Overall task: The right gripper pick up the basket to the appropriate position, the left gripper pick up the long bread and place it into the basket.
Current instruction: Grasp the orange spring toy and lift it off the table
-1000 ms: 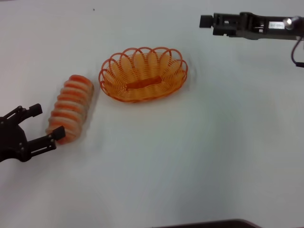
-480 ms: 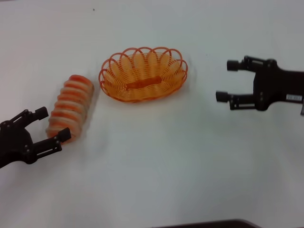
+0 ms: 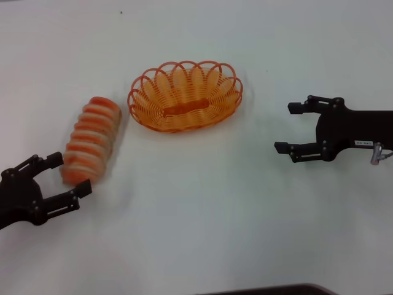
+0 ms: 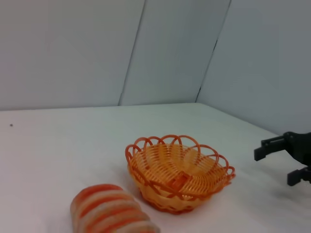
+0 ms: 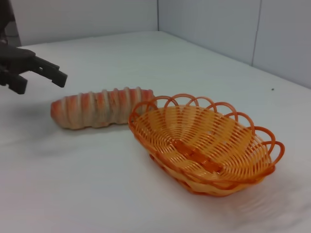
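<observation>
Head view: orange basket (image 3: pixel 185 96) on the white table (image 3: pixel 202 215), long bread (image 3: pixel 91 141) just left of it, left gripper (image 3: pixel 66 176) wide open and empty at the bread's near end, right gripper (image 3: pixel 290 126) wide open, empty, right of basket, small white label (image 3: pixel 363 143) unreadable, left wrist view: bread (image 4: pixel 111 211) near basket (image 4: pixel 177 171), right gripper (image 4: pixel 277 162) beyond, right wrist view: basket (image 5: pixel 204 143) touching or just beside bread (image 5: pixel 99 108), left gripper (image 5: pixel 40 77) open.

orange basket (image 3: pixel 185 96), orange-beige striped bread (image 3: pixel 90 140)

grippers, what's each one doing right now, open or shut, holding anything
Left gripper: open, holding nothing, at the near end of the striped orange and beige long bread.
Right gripper: open, holding nothing, beside the orange wire basket.
</observation>
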You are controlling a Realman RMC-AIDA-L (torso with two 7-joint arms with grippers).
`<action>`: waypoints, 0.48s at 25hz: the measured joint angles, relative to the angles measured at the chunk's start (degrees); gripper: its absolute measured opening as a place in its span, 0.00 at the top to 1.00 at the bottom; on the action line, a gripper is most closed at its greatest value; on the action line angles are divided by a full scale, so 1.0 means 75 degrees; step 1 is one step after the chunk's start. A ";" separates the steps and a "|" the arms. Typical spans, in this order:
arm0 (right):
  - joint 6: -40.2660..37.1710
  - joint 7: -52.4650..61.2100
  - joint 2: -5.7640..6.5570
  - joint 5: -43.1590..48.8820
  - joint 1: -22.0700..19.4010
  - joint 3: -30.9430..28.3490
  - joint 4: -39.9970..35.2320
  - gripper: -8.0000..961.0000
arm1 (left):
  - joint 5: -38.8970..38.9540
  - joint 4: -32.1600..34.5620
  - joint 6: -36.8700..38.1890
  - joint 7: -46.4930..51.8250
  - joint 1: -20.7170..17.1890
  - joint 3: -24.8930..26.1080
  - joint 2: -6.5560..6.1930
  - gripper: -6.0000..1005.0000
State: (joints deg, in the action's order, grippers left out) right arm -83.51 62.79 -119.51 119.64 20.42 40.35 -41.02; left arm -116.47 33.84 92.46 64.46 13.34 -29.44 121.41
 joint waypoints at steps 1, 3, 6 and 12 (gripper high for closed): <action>0.0059 -0.0027 -0.0002 0.0001 0.0037 0.0018 0.0032 0.03 | -0.0041 -0.0002 -0.0001 0.0016 -0.0003 -0.0001 -0.0001 0.07; 0.0134 -0.0041 -0.0002 0.0003 0.0083 0.0037 0.0040 0.03 | -0.0121 -0.0002 -0.0005 0.0092 -0.0003 -0.0001 -0.0006 0.07; 0.0168 -0.0040 -0.0003 0.0005 0.0122 0.0043 0.0041 0.03 | -0.0230 0.0061 0.0057 0.0407 0.0036 0.0004 -0.0035 0.07; 0.0267 0.0036 -0.0005 -0.0026 0.0182 -0.0014 0.0234 0.03 | -0.0232 0.1008 0.0527 0.2528 0.0213 0.0071 -0.0070 0.07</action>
State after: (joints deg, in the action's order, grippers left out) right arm -81.51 63.06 -119.55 119.44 21.79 40.25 -39.26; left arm -118.21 41.40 96.41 83.42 14.94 -28.91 120.88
